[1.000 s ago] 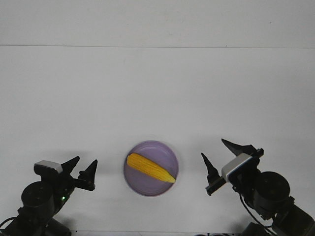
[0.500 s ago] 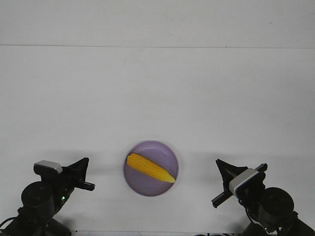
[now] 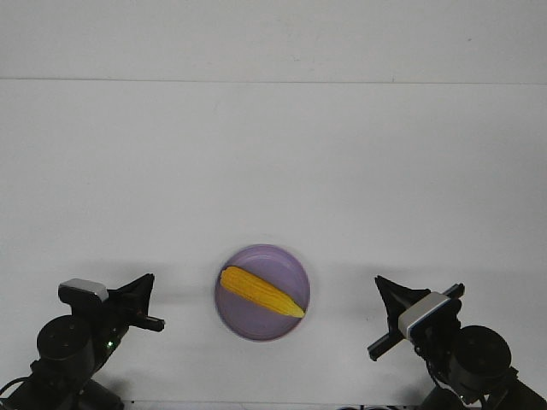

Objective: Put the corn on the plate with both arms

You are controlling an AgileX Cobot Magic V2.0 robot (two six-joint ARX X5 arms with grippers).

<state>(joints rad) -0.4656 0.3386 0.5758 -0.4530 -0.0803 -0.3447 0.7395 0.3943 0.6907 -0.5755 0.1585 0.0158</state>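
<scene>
1. The corn [image 3: 261, 292] lies on the purple plate [image 3: 261, 293], low in the middle of the frame. Its fat end points to the upper left and its thin yellow tip points to the lower right, near the plate's rim.
2. The plate sits flat on the white table [image 3: 273, 171].
3. The left gripper [image 3: 142, 303] is at the bottom left of the frame, w/ a grey-white block on top. Its black tips point right, toward the plate. It's well apart from the plate and holds nothing. Its fingers are closed together; they look stacked from here.
4. The right gripper [image 3: 391, 320] is at the bottom right of the frame, also w/ a grey-white block. Its fingers are closed together, w/ nothing between them. It's well apart from the plate too.
5. Both arms are low at the frame's bottom edge, one on each side of the plate.
</scene>
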